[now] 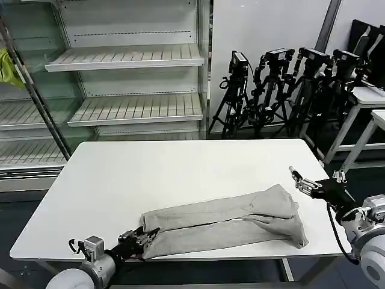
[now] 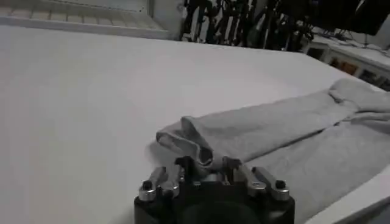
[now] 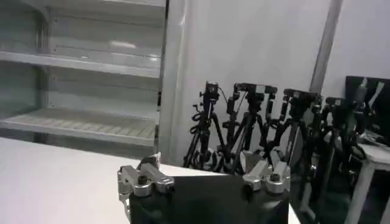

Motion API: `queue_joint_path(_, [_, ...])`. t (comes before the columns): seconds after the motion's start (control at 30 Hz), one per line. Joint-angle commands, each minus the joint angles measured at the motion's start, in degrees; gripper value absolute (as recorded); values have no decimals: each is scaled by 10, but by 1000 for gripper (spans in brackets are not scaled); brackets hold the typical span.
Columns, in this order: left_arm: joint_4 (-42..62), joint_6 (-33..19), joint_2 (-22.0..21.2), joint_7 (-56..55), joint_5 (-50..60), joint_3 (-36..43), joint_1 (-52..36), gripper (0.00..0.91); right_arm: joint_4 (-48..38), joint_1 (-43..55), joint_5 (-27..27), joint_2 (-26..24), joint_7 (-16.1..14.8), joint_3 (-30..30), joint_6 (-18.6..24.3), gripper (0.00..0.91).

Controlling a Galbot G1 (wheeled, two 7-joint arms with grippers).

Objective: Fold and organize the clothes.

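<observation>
Left gripper [image 1: 142, 236] is at the near-left table edge, on the left end of the grey trousers [image 1: 228, 221]. In the left wrist view the fingers sit close together at the cloth's folded end [image 2: 183, 137], with a bit of fabric between the tips. I judge it a shallow pinch on the trouser edge, not a deep grab

The trousers lie along the near edge of the white table [image 1: 150, 174] as a long roll or double fold: two parallel bands from near-left toward the right, ending in a bunched lump close to the right edge. They're not flat and no print can be seen

Right gripper [image 1: 301, 180] hovers just past the trousers' right end, above the table's right edge and clear of the cloth. Jaws look parted, nothing in them. The right wrist view faces the shelves [image 3: 79, 125] and tripods [image 3: 256, 128], so it isn't aimed at the garment

Step in hand, as I read it: get both ends held and spread or fold the strip. To do it well:
- left needs both layers, not just the top lip, or one band peels off
- right should drop onto the bunched end and grip low
- lift both ends evenly, keep light tension
- the near edge is close, so pull inward or the cloth slides off

Behind the table: shelves, tripods, a yellow-green cloth [image 1: 8, 67] far left, not part of this
</observation>
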Motion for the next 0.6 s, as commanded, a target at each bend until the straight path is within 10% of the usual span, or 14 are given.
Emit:
queue_joint_path(0.03, [-3,2,-13,2,13,1,9,50,5,-5,-1,2,0,3,0,907])
queue_joint_path(0.6, [45,2,74,6,15,-143,21,50,17,8,10,1,-3,13,5,907])
